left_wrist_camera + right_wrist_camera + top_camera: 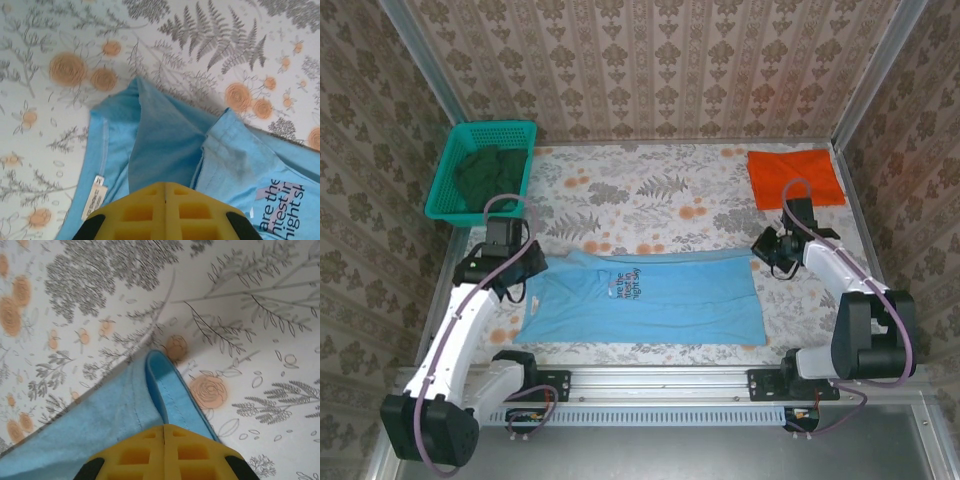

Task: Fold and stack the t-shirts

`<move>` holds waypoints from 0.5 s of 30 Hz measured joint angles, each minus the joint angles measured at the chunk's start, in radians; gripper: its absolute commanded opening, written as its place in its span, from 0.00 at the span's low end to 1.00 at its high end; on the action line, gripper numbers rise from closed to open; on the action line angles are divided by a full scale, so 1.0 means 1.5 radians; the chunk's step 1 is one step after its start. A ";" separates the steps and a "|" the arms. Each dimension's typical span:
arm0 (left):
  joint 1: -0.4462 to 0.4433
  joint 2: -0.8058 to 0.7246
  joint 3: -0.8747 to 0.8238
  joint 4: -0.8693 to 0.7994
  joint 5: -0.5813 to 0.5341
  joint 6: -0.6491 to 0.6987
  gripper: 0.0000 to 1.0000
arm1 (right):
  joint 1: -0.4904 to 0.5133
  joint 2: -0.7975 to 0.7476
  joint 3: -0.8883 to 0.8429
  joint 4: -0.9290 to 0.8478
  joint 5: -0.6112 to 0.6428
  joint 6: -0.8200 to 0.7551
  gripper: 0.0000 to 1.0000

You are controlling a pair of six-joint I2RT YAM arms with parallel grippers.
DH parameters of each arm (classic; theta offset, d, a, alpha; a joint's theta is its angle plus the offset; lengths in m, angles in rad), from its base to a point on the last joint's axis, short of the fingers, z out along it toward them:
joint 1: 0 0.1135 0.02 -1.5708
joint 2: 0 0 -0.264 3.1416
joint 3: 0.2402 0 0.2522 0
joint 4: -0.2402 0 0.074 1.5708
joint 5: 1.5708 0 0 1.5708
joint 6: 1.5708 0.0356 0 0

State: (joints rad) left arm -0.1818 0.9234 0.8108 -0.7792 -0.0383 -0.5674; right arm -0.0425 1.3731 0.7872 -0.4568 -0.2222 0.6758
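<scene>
table (650, 190): I see flowers and leaves printed all over its top.
blue shirt (660, 305): it lies spread out along the near edge, neck end to the left, bottom end to the right, with black words on the chest.
basket (492, 127): green, at the far left corner, with a dark cloth (488, 178) inside.
orange shirt (795, 177): folded flat at the far right corner, well apart from the blue one.
left gripper (165, 190): my yellow fingers are pinched tight on the blue shirt by the neck.
right gripper (164, 429): pinched tight on the blue shirt's bottom corner.
</scene>
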 measured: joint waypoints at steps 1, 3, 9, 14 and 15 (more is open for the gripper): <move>0.000 -0.004 -0.005 -0.007 -0.003 -0.007 0.06 | 0.000 0.000 -0.008 0.000 0.000 0.003 0.00; 0.000 -0.007 -0.012 -0.023 -0.009 -0.021 0.20 | -0.001 0.000 -0.021 -0.003 0.000 0.007 0.00; 0.000 -0.021 -0.016 -0.093 -0.072 -0.087 0.27 | -0.004 0.000 -0.032 -0.032 0.011 0.017 0.26; 0.014 -0.020 0.018 -0.117 -0.110 -0.095 0.30 | -0.019 -0.001 -0.023 -0.076 0.055 0.036 0.35; 0.015 -0.010 0.033 -0.116 -0.110 -0.091 0.31 | -0.021 -0.005 -0.021 -0.080 0.063 0.042 0.35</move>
State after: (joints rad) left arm -0.1589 0.9077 0.8600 -0.9527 -0.2035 -0.7040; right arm -0.0742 1.3659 0.7563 -0.5762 -0.1280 0.7391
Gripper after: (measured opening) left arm 0.290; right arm 0.340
